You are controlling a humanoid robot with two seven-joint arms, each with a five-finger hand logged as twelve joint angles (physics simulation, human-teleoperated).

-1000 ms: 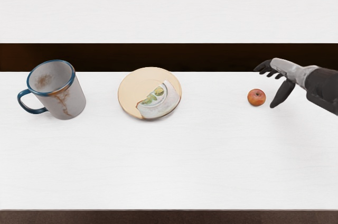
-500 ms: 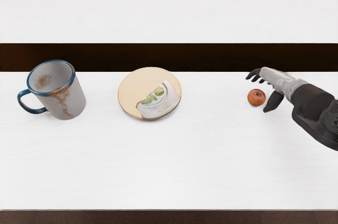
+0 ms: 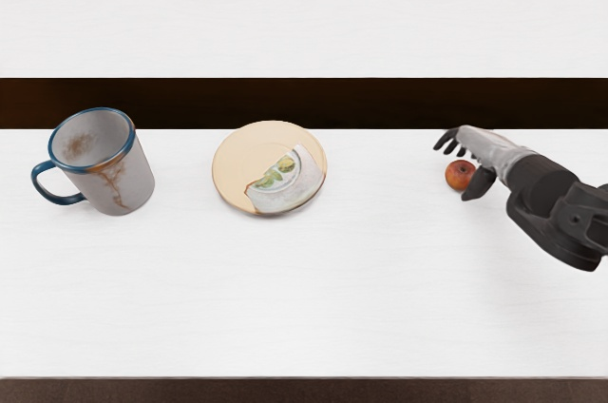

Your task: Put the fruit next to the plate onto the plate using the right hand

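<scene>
Fruit (image 3: 458,175) ungrasped, well right of plate (image 3: 242,151); right hand (image 3: 475,152) spread wide over it. Reach step; closure around fruit required next.

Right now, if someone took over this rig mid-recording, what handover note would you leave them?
Right hand: open, fingers spread over and beside the fruit, no grasp closed.
Left hand: not in view.
Fruit: on the table, well to the right of the plate and apart from it. A mug stands left of the plate.
Done: the reach to the fruit.
Left: close the fingers on the fruit, lift it, carry it left and set it on the plate.
</scene>
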